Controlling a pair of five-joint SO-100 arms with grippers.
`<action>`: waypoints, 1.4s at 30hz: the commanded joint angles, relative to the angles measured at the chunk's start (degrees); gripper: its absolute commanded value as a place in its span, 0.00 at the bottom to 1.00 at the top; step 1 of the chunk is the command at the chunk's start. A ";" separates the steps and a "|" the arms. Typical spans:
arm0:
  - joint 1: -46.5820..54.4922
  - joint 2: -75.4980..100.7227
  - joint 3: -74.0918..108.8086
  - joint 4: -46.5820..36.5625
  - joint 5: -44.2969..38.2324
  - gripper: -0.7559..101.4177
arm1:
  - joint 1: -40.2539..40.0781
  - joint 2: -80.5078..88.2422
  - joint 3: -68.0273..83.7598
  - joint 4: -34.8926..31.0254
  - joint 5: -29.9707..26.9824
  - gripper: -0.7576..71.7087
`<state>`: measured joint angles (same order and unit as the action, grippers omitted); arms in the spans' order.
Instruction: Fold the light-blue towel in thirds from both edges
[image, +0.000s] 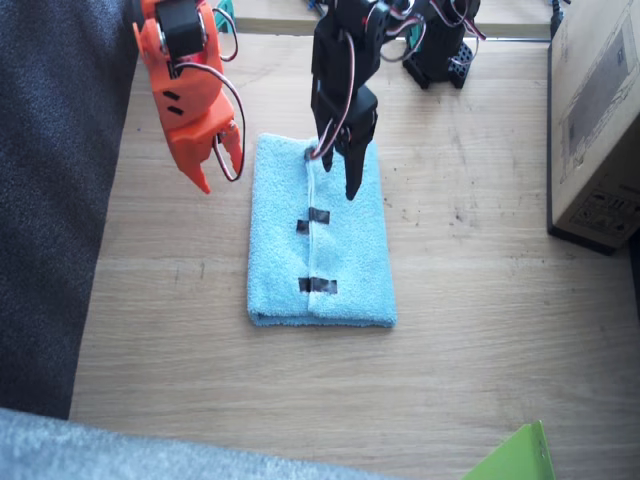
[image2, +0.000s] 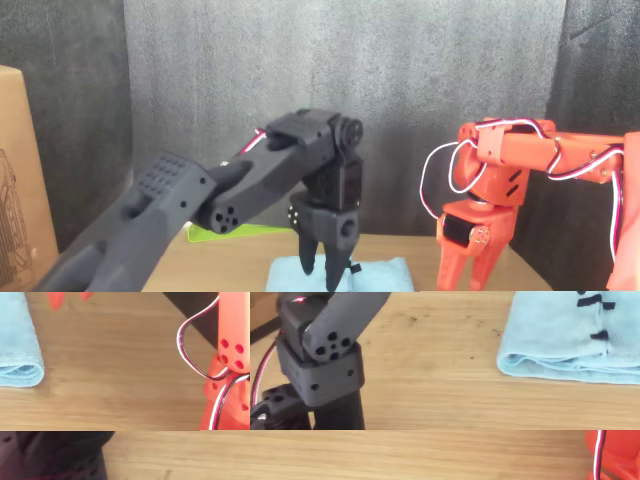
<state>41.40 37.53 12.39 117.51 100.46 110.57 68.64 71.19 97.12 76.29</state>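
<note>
The light-blue towel lies folded on the bench; left pincer and right pincer hang released above it

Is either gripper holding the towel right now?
No: in the fixed view the light-blue towel lies folded flat on the table, with the left gripper and right gripper raised above it, empty.

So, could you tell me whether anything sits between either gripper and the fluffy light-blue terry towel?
Nothing visible does. The light-blue terry towel lies folded on the bare wooden table, black tape strips meeting along its middle seam. The black left gripper hangs open right over its far end; the orange right gripper hovers open beside its far corner.
</note>
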 joint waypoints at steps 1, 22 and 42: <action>1.58 8.88 -2.20 0.62 1.85 0.31 | 0.88 3.52 0.79 -0.09 0.53 0.39; 54.23 76.55 101.51 -52.56 -3.43 0.01 | -20.83 52.73 50.01 -22.24 -1.93 0.01; 52.73 113.29 137.90 -59.59 -10.02 0.00 | -29.71 99.58 83.23 -26.37 -1.76 0.01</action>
<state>94.13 144.67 147.83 57.66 90.35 80.24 164.97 153.54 69.96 73.65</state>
